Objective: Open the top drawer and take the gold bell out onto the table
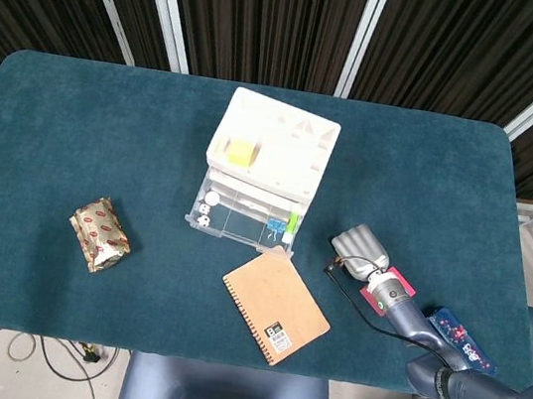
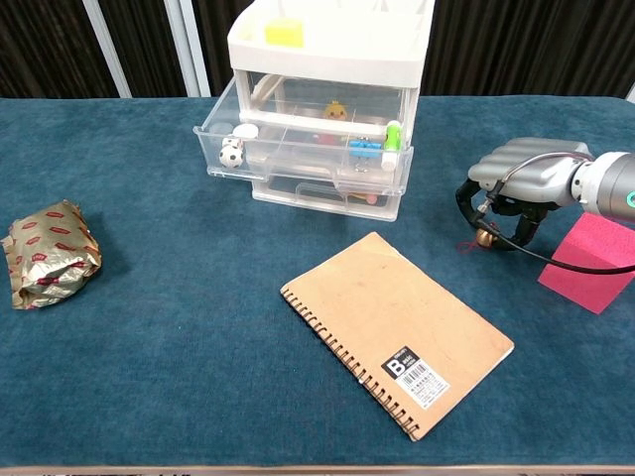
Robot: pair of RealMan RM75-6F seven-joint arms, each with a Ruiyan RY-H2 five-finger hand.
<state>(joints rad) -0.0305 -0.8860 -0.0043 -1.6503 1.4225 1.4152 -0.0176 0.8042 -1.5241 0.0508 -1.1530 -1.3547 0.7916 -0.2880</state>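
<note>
1. The gold bell [image 2: 485,236] is mostly hidden under the right hand [image 2: 518,181], so only a small gold blob is seen in the chest view, low against the table [image 2: 179,327]. Whether it rests on the cloth or hangs just above can't be told. In the head view the bell is too small to be made out.
2. The right hand's fingers [image 2: 464,198] are curled down around the bell, and it looks pinched between them, though the exact contact is blocked by the hand's own shell.
3. The left hand isn't seen in either view.
4. The right arm is cut off at the frame edge in both views, and a black cable is seen running along it.
5. The top drawer [image 2: 298,139] of the white drawer unit [image 1: 272,148] is pulled open. A tiny soccer ball [image 2: 230,152], a white cap, a yellow figure and blue and green bits are seen through the clear plastic; the rest is blurry.
6. A yellow block [image 1: 243,150] is sat on top of the unit.
7. A brown spiral notebook [image 2: 397,330] is laid between the unit and the near edge, left of the right hand and not touching it.
8. A pink card [image 2: 595,263] is partly covered by the wrist.
9. A gold foil packet [image 2: 48,254] is left well apart on the far left.
</note>
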